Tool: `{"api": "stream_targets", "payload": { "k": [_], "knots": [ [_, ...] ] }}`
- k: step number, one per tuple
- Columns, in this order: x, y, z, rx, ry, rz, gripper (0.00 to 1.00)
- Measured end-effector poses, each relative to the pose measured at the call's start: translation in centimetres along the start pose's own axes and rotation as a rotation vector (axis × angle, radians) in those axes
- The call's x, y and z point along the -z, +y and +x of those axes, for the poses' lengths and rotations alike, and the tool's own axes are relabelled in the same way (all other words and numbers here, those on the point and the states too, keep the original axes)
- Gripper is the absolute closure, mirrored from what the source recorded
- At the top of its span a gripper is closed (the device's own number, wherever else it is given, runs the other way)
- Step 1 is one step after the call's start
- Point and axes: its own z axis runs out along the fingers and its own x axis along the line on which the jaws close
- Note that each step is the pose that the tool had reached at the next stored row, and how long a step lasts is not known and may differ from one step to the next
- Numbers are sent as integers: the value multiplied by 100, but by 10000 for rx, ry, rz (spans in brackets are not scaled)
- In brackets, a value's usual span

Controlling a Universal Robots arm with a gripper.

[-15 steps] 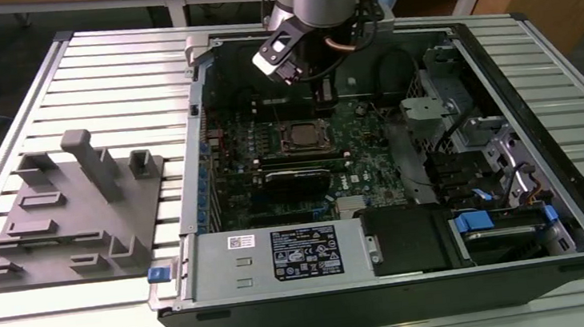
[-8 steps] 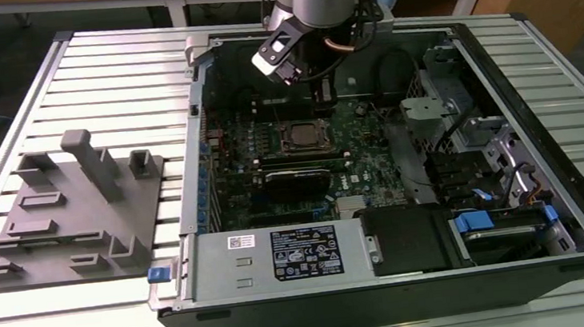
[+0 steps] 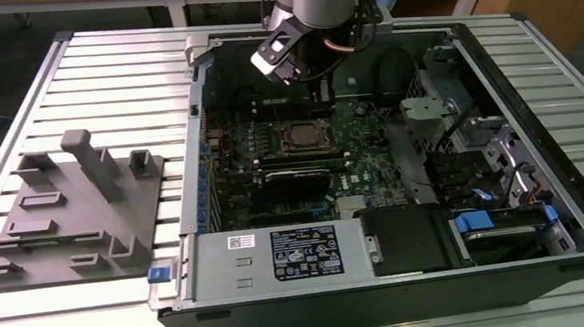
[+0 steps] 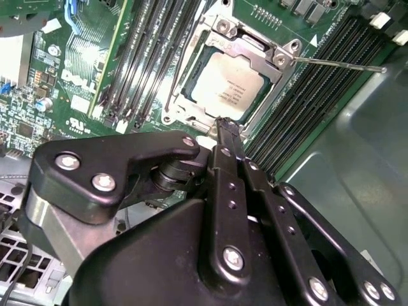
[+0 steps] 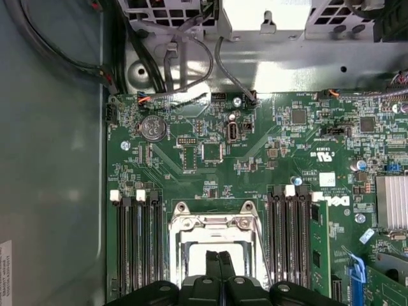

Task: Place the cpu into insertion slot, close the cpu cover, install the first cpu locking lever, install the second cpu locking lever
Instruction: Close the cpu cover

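The cpu (image 4: pixel 233 86) lies flat in the insertion slot (image 3: pixel 301 136) with the cpu cover (image 4: pixel 220 29) apparently down around it. It's a light, stiff chip but delicate underneath, so I'd leave it and grip the thin, springy locking lever (image 4: pixel 338 64) near its free end. The arm reaches down into the open case (image 3: pixel 391 302) on the table (image 3: pixel 100 69), and the end effector (image 4: pixel 223 124) has its fingers pressed together on nothing, its tip at the socket's edge.
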Motion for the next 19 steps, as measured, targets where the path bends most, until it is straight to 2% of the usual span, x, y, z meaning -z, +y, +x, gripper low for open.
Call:
{"api": "stream_targets", "payload": {
  "k": [15,19],
  "knots": [
    [-106,-34,-3,1,-2,1,90],
    [-108,-37,-3,1,-4,2,90]
  ]
}}
